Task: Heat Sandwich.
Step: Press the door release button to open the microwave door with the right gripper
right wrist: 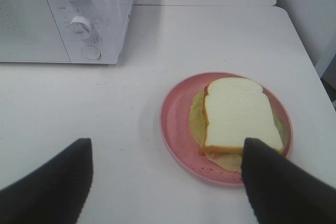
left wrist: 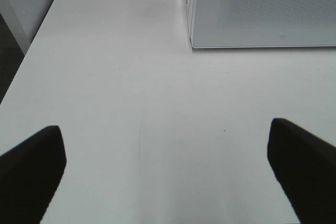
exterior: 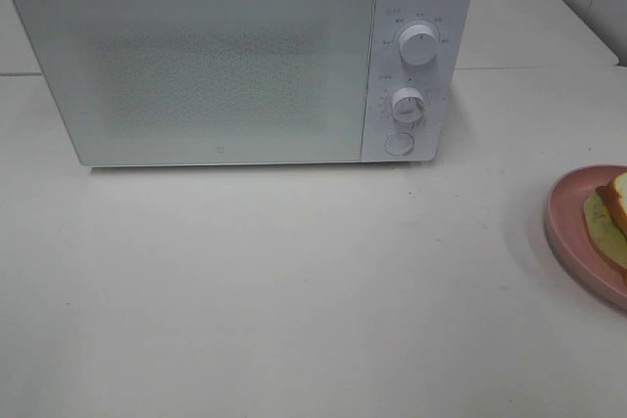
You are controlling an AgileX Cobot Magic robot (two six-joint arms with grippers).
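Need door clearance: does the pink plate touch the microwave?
Apart. The right wrist view shows bare table between the plate and the microwave.

Bright, flat, diffuse light from above in all views. The white table (exterior: 294, 291) is nearly washed out with low contrast. The microwave (exterior: 196, 66) door has a hazy sheen (no hard glare). Soft, faint shadows lie under its front edge and beside the plate (right wrist: 176, 129). The left gripper (left wrist: 165, 129) and right gripper (right wrist: 168, 142) show as black, blurred shapes. Dial labels are too soft to read.
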